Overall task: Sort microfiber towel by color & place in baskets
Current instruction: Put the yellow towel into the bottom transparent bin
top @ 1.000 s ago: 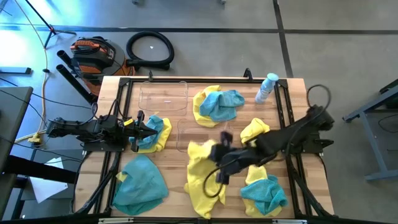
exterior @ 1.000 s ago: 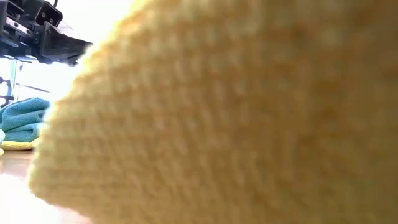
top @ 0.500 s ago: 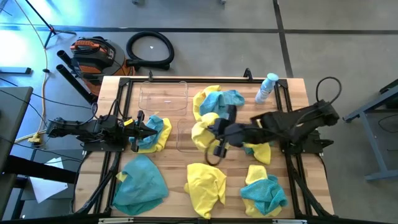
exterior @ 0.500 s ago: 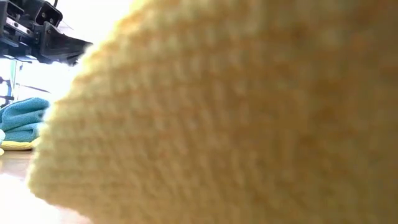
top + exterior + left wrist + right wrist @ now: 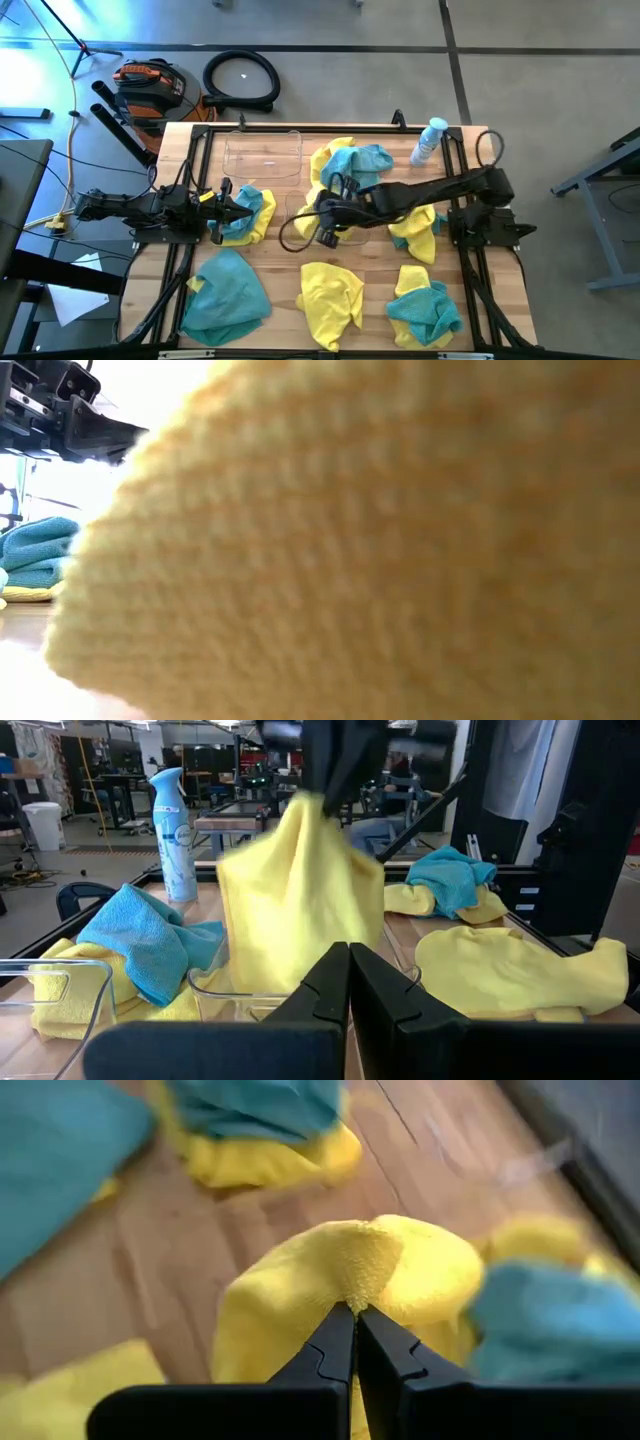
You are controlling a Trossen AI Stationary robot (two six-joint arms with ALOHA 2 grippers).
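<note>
One yellow towel (image 5: 345,1285) hangs pinched between the closed fingers of the right gripper (image 5: 354,1318), right at its tips and draping below over the clear basket (image 5: 215,988) mid-table. Beyond it lies a teal-and-yellow heap (image 5: 350,165); farther off, the left gripper (image 5: 348,965) sits with fingers together, empty, at the table's left side by another small heap (image 5: 247,212).

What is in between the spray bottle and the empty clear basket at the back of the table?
In the high view, a heap of yellow and teal-blue microfiber towels lies between the small light-blue spray bottle and the clear plastic basket.
</note>
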